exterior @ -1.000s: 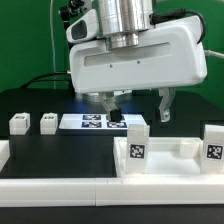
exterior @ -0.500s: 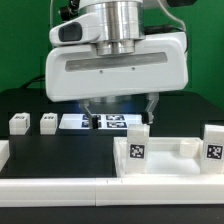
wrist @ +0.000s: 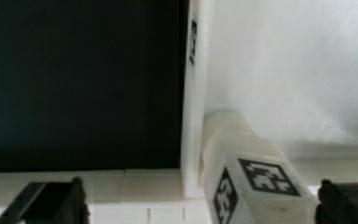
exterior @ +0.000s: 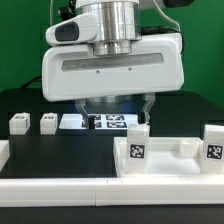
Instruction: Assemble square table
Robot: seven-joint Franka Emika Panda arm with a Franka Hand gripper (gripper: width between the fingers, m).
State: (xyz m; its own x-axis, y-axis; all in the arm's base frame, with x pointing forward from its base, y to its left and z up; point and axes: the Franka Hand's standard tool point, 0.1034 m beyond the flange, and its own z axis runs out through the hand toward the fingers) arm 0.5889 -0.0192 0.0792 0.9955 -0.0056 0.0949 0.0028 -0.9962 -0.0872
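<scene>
Black table, green wall behind; tray-like top lies flat.

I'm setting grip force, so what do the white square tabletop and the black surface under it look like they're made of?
The tabletop looks like rigid white plastic with a matte finish: even colour, thick moulded rim, only soft highlights. The black surface looks like a matte sheet or mat, showing no reflections; which exactly, the pictures leave open.
</scene>
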